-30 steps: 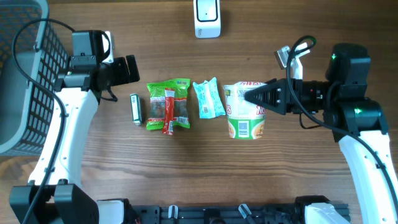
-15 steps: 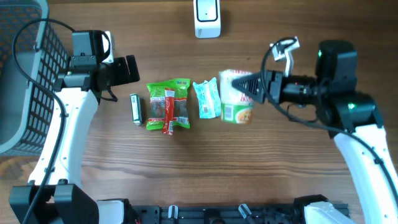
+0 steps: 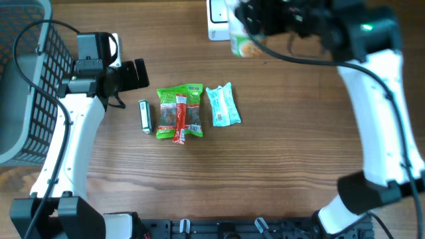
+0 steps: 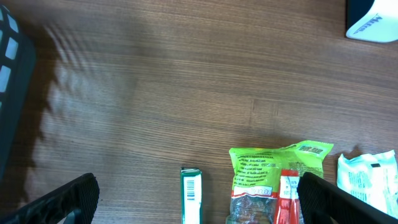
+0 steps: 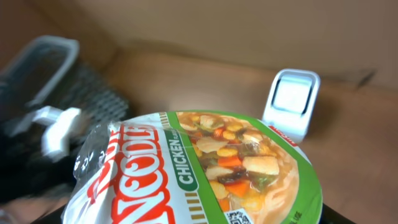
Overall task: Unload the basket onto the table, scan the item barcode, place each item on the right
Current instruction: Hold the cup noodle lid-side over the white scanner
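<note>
Item under scan: noodle cup (image 3: 243, 42), held off the table (image 3: 299, 166), just beside the scanner (image 3: 218, 21) on its right and overlapping its edge in the overhead view.
Scanner: white unit, upright; in the right wrist view it stands just beyond the cup's rim, window toward the camera.
Right gripper (image 3: 251, 21): clamped on the noodle cup; the picture is blurred there and the fingers cannot be made out singly.
Right arm pose: stretched far over the table to the scanner, wrist near level, the cup's lid turned back to the wrist camera.
Left gripper (image 3: 138, 73): fully released, nothing between the fingers, well to the left of the scanner.
Left arm pose: parked well above bare wood, pointing toward the row of goods.
Done, as judged: cup picked up and carried to the scanner.
Left, as judged: presenting the barcode to the window and getting a read. The barcode itself does not show, so whether it faces the scanner cannot be told.
Other goods: green snack bag (image 3: 180, 111), pale blue packet (image 3: 222, 105) and small green-and-white box (image 3: 145, 115) lie in a row nearer the robot than the scanner, untouched.
Basket (image 3: 26, 79): far left of the scanner; contents not visible.
</note>
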Controlling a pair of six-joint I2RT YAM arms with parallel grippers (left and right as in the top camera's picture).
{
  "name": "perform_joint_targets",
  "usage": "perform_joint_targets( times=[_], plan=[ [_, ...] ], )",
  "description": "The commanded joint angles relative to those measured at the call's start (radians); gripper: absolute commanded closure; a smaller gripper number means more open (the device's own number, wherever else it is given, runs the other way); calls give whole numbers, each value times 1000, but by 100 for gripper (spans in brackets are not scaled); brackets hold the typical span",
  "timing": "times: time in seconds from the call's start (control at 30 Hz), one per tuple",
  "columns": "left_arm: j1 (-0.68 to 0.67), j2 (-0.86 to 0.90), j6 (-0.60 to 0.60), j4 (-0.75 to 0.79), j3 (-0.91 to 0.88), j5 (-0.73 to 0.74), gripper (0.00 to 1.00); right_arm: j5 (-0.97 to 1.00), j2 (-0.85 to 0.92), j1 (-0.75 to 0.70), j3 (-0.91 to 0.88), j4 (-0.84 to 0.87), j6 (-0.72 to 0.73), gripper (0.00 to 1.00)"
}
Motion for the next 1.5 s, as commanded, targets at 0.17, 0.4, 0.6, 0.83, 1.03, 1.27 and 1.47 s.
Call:
perform_joint_targets(
  times=[0.17, 0.4, 0.6, 0.83, 1.03, 1.27, 1.47],
  plan=[
    [1, 2, 1, 2, 3, -10, 0, 551, 258, 174, 34, 302, -366, 51],
    [1, 2, 1, 2, 3, -10, 0, 903, 516, 219, 34, 659, -755, 52],
    [1, 2, 2, 2, 3, -10, 0, 996, 669, 219, 34, 927, -978, 53],
    [1, 2, 1, 2, 3, -10, 0, 963, 748, 219, 33, 1077, -1195, 53],
    [1, 2, 2, 2, 3, -10, 0, 962, 800, 221, 33, 1134, -1293, 51],
    [1, 2, 2, 2, 3, -10, 0, 941, 830, 226, 33, 1197, -1336, 53],
    [1, 2, 1, 2, 3, -10, 0, 876, 832, 226, 33, 1241, -1468, 55]
  ],
)
